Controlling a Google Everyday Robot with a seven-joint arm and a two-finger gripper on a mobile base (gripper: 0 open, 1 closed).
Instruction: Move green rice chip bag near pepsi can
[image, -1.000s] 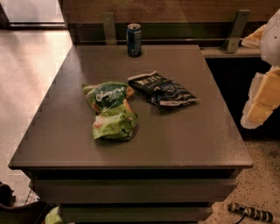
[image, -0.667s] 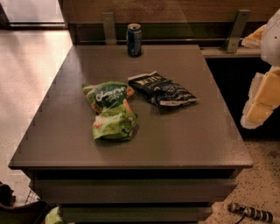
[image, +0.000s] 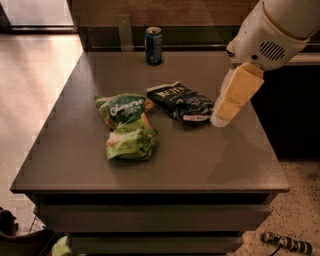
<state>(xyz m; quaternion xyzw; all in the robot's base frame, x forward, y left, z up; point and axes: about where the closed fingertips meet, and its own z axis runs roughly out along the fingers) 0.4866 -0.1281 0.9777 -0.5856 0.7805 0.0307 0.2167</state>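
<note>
The gripper (image: 220, 116) hangs near the right edge of the worktop (image: 200, 160), just beside the dark navy bag (image: 182, 102), which lies between it and the green rice chip bag (image: 127, 127). Open surface runs from both bags to the pepsi can (image: 153, 45) at the back edge.

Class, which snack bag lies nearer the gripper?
The dark navy bag, beside the gripper hanging over the table; the green rice chip bag lies farther off.

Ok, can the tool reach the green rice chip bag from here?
Probably yes. The tool hangs beside the dark navy bag, which lies between it and the green rice chip bag, whose top is uncovered.
</note>
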